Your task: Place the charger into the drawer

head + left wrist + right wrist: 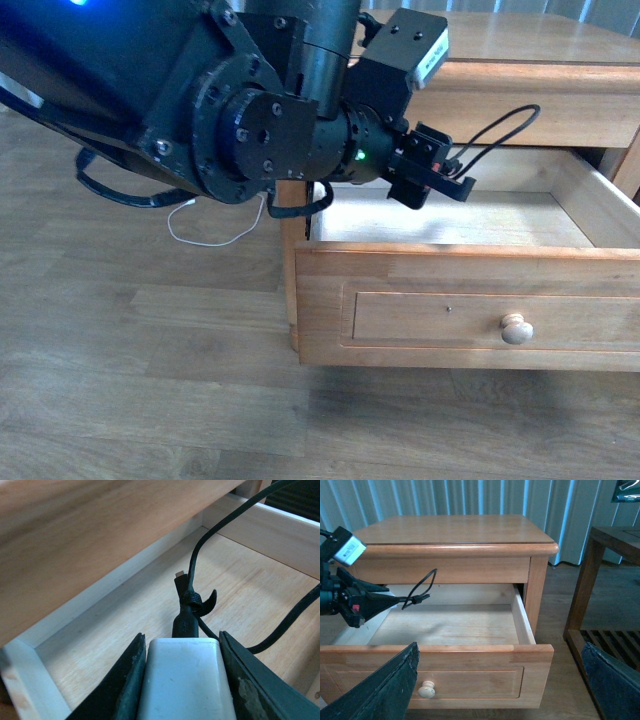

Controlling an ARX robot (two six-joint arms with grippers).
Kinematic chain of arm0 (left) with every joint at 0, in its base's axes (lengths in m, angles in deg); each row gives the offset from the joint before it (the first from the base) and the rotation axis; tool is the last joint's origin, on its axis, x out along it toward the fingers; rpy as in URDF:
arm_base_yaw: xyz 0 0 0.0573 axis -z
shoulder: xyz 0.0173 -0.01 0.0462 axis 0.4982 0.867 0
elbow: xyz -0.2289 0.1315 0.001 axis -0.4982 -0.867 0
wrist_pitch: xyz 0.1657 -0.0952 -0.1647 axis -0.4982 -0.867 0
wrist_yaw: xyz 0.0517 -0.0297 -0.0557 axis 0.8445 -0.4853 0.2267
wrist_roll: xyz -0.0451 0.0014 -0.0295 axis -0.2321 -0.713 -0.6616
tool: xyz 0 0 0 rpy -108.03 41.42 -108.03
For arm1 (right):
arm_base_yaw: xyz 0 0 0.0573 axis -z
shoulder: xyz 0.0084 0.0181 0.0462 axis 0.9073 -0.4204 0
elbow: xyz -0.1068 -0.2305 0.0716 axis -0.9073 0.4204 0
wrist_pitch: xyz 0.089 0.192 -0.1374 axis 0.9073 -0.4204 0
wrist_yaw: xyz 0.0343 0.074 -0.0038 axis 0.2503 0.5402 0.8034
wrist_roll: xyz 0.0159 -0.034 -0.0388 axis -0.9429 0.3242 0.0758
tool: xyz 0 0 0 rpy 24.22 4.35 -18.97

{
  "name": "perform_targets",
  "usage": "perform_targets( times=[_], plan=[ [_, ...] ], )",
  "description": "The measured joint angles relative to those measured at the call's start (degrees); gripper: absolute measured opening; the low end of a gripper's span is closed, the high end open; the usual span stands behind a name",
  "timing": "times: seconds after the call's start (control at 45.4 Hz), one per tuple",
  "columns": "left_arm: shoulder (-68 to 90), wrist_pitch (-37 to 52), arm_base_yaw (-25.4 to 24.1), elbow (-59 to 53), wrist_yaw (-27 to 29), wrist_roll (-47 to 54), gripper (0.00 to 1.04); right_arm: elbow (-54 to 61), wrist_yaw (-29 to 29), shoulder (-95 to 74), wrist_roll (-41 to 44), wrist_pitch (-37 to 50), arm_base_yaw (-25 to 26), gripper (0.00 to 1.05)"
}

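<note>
The charger point(182, 680), a white block with a black cable point(192, 580), sits clamped between the two dark fingers point(127, 680) of my left gripper point(182, 637). That gripper point(455, 180) hangs over the left rear part of the open drawer point(470, 310), a little above its pale floor point(125, 625). The cable loops up in front of the nightstand's upper edge point(505, 125). In the right wrist view the left gripper point(385, 600) shows above the drawer point(470, 670), with the cable loop point(420, 587) ahead of it. My right gripper point(500, 650) stands open in front of the drawer, holding nothing.
The drawer front carries a round pale knob point(516, 328). The nightstand top point(540, 40) overhangs the drawer's back. A thin white cable point(210, 235) lies on the wooden floor to the left. A dark wooden side table point(600, 580) stands right of the nightstand.
</note>
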Motion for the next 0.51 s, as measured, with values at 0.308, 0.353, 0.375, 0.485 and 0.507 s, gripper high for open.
perform_targets(
  times=[0.308,0.353,0.375,0.485,0.507],
  plan=[
    [-2.82,2.23,0.76,-1.36,10.43,0.55,1.0,0.0,0.0,0.0,0.0,0.0,0.0,0.96],
    [-5.05,2.32,0.28,-2.56,12.66,0.55,0.99,0.0,0.0,0.0,0.0,0.0,0.0,0.96],
    [-5.75,2.45,0.15,-2.91,13.49,0.57,0.99,0.0,0.0,0.0,0.0,0.0,0.0,0.96],
    [-12.76,3.45,-1.7,-6.75,18.6,0.52,0.99,0.0,0.0,0.0,0.0,0.0,0.0,0.96],
    [-13.68,3.67,-1.97,-7.3,19.08,0.5,0.99,0.0,0.0,0.0,0.0,0.0,0.0,0.96]
  ],
)
